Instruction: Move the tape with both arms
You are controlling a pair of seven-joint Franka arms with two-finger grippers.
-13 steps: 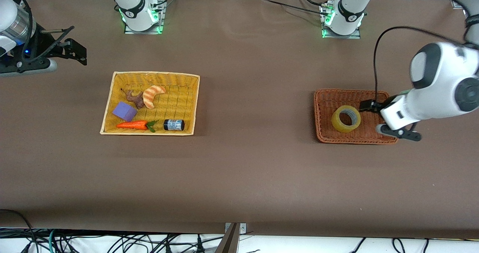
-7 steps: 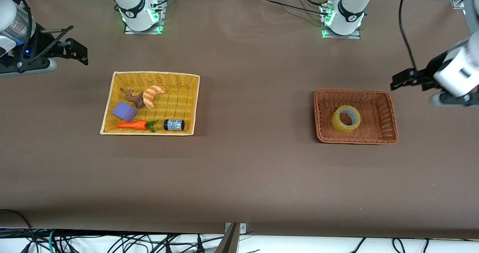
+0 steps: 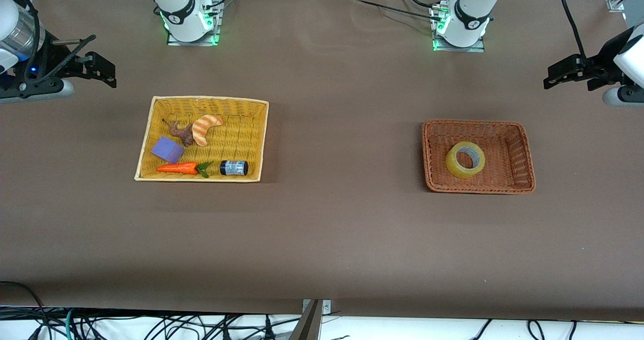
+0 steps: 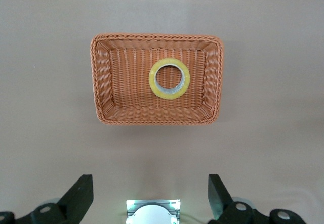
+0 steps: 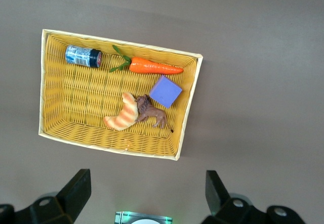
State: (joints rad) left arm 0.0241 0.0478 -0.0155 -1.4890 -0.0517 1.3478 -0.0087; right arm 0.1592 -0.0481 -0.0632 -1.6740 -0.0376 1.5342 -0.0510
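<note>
The tape (image 3: pixel 465 159), a yellowish translucent roll, lies flat in the brown wicker basket (image 3: pixel 478 123) toward the left arm's end of the table. It also shows in the left wrist view (image 4: pixel 169 78), inside the same basket (image 4: pixel 157 36). My left gripper (image 3: pixel 571 73) is open and empty, held high off the table's edge at the left arm's end, well apart from the basket; its jaws (image 4: pixel 150 183) stand wide. My right gripper (image 3: pixel 98 68) is open and empty, held high at the right arm's end of the table, with its jaws (image 5: pixel 147 181) wide.
A yellow wicker basket (image 3: pixel 201 98) toward the right arm's end holds a croissant (image 3: pixel 205 128), a brown toy animal (image 3: pixel 181 133), a purple block (image 3: pixel 167 149), a carrot (image 3: pixel 178 168) and a small dark jar (image 3: pixel 234 167). Brown table between the baskets.
My left arm has drawn away from the brown basket, rising and moving toward its end of the table. The tape stayed in the basket. The right arm has barely moved.
</note>
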